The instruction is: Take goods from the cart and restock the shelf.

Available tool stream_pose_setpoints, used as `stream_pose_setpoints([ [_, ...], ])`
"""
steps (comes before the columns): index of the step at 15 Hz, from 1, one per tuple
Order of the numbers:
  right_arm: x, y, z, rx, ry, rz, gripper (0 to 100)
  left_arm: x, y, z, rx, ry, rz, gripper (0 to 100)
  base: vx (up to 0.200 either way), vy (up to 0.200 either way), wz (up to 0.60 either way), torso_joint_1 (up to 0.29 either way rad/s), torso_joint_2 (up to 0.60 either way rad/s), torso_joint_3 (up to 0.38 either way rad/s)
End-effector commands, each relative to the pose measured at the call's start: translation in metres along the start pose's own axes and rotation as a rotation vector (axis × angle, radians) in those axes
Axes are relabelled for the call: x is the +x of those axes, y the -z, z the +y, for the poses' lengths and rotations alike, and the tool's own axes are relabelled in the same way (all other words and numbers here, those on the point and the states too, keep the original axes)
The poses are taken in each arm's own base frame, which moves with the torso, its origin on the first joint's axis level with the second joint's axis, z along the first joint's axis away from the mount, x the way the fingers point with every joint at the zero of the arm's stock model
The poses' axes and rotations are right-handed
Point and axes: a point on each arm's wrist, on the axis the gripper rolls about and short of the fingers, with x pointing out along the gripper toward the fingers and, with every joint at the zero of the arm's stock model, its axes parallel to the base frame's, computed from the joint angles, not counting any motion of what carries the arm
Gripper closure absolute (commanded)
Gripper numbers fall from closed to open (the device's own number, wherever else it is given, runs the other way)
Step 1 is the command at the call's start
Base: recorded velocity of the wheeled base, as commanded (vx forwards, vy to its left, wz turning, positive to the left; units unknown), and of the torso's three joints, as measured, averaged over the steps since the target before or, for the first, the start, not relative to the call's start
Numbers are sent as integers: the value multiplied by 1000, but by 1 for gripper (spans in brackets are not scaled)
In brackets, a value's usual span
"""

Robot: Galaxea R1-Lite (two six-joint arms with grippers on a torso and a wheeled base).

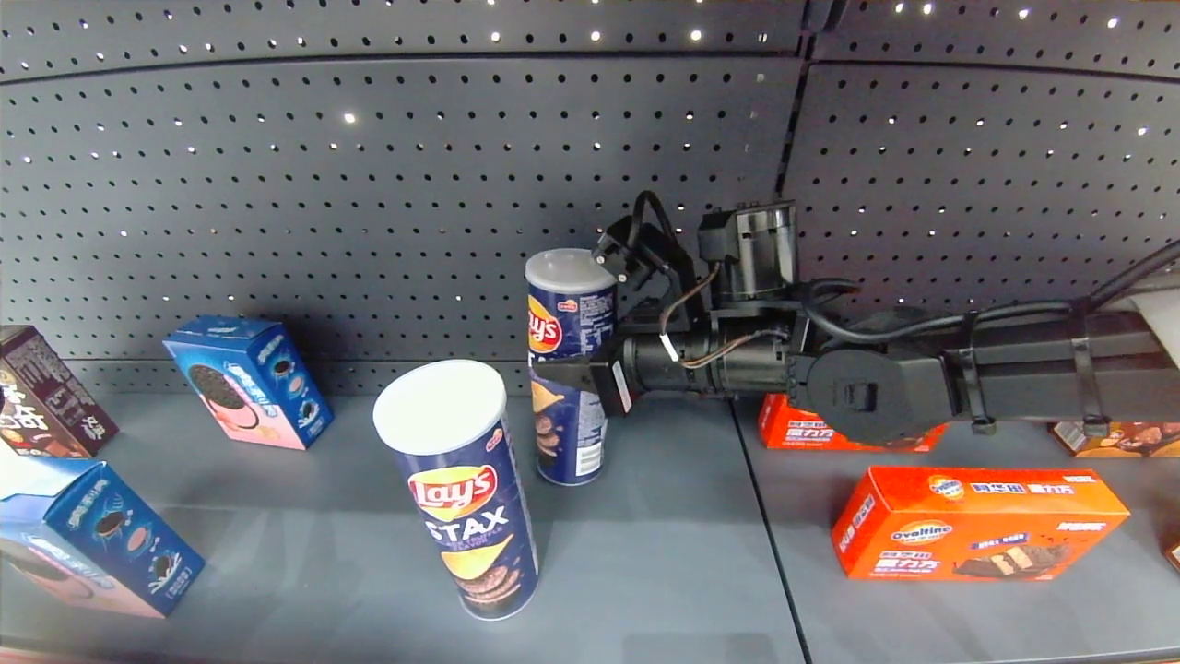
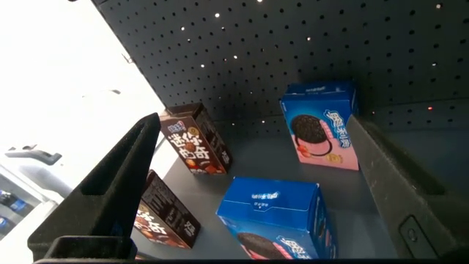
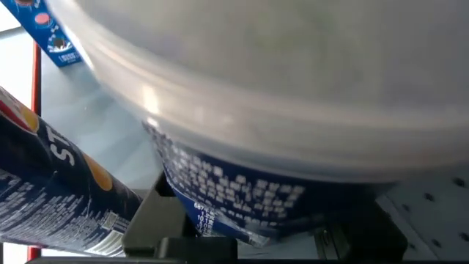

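Two cans stood upright on the shelf: the front can free, the rear can just behind it, near the pegboard. Your right gripper was clamped on the rear can at mid-height. Your left gripper hung with fingers spread, pointing level towards the boxes.
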Motion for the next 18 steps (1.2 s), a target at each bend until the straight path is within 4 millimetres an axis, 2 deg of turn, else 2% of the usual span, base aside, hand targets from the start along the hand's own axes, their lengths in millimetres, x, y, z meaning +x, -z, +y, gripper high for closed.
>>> stream_pose_setpoints([
  [1, 6, 6, 2, 3, -10, 13, 100, 0, 0, 0, 1, 1, 2, 0, 0, 0, 0, 0, 0, 0],
  [13, 9, 12, 1, -31, -12, 28, 100, -3, 1, 1, 0, -1, -5, 0, 0, 0, 0, 0, 0, 0],
  [14, 9, 12, 1, -30, -11, 28, 0, -3, 3, 1, 5, 1, 3, 0, 0, 0, 0, 0, 0, 0],
  [18, 7, 9, 2, -31, -10, 24, 0, -6, 4, 2, 0, -2, -4, 0, 0, 0, 0, 0, 0, 0],
])
